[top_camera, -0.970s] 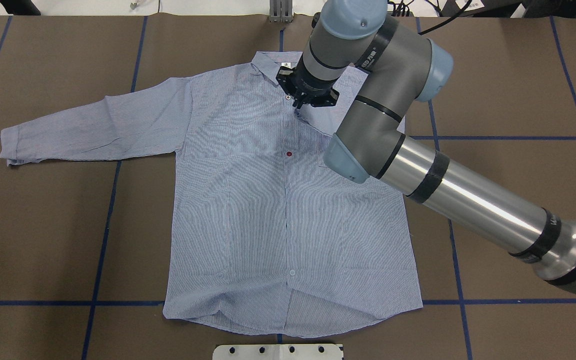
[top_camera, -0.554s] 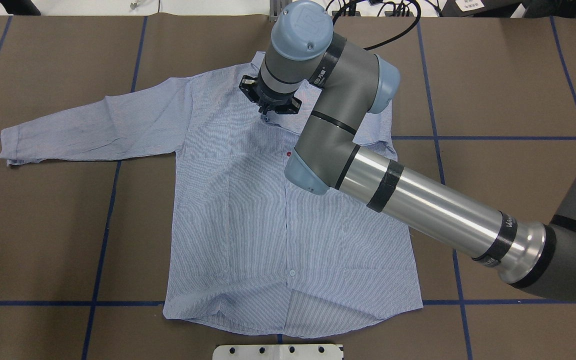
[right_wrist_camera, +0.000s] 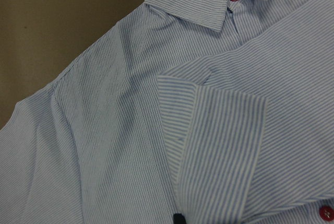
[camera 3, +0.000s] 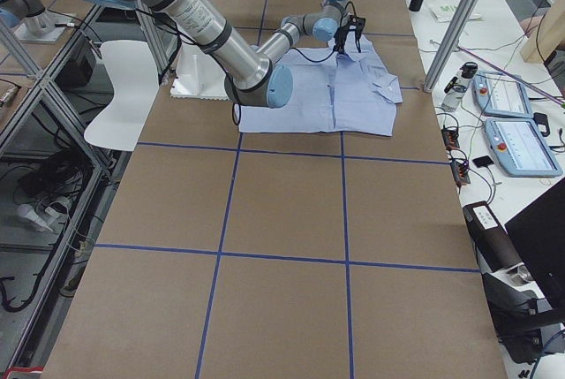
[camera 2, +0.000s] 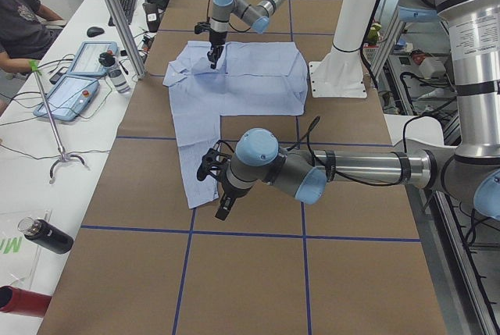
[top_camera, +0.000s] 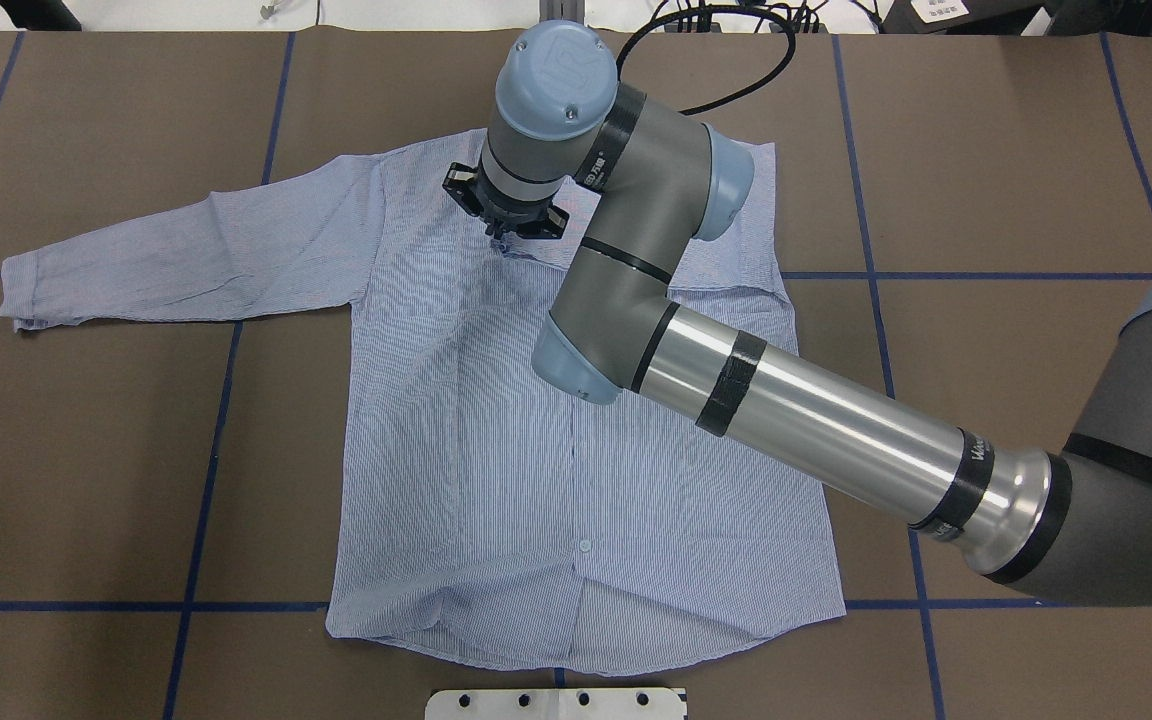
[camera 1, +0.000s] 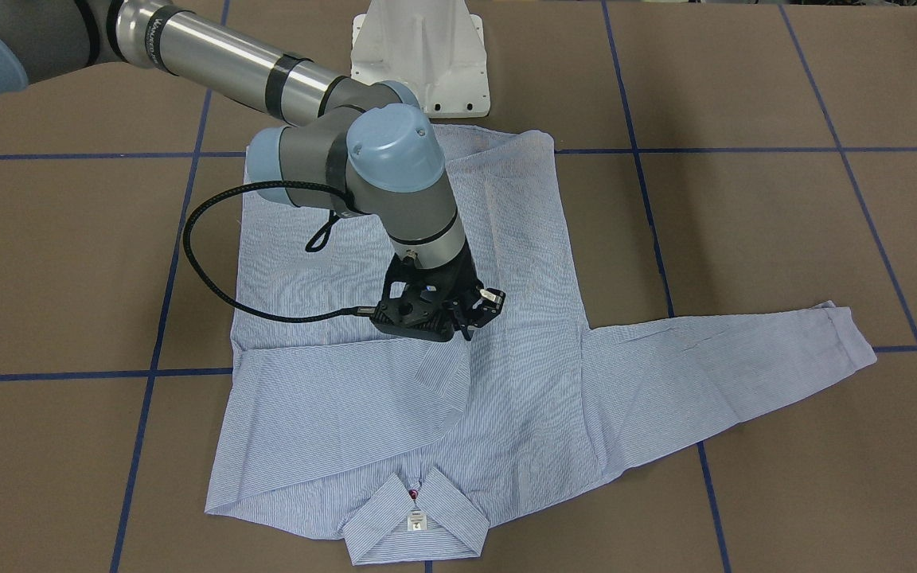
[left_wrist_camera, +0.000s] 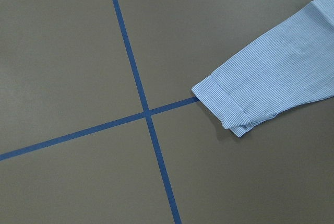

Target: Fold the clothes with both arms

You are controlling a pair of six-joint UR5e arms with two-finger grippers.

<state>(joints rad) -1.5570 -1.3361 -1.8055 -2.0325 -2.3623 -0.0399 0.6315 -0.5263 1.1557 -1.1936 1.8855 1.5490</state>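
Observation:
The light-blue striped shirt (top_camera: 476,450) lies flat, front up, on the brown table, its collar (camera 1: 415,525) at the far side from the robot. My right gripper (top_camera: 503,233) is shut on the cuff (right_wrist_camera: 219,130) of the sleeve from the overhead view's right. It holds the cuff low over the chest (camera 1: 465,328), with the sleeve folded across the body. The other sleeve lies stretched out to the left (top_camera: 176,255). My left gripper (camera 2: 223,204) shows only in the exterior left view, just beyond that sleeve's cuff (left_wrist_camera: 229,104). It is wide open.
The white pedestal base (camera 1: 419,56) stands at the robot's edge of the table, by the shirt's hem. Blue tape lines (top_camera: 206,500) grid the brown table cover. An operators' bench with tablets (camera 2: 74,85), bottles and metal posts (camera 2: 117,15) runs along the far side.
My right gripper has moved left across the shirt's chest with the sleeve cuff in it, drawing the sleeve over the body. The arm now hides the collar in the overhead view.

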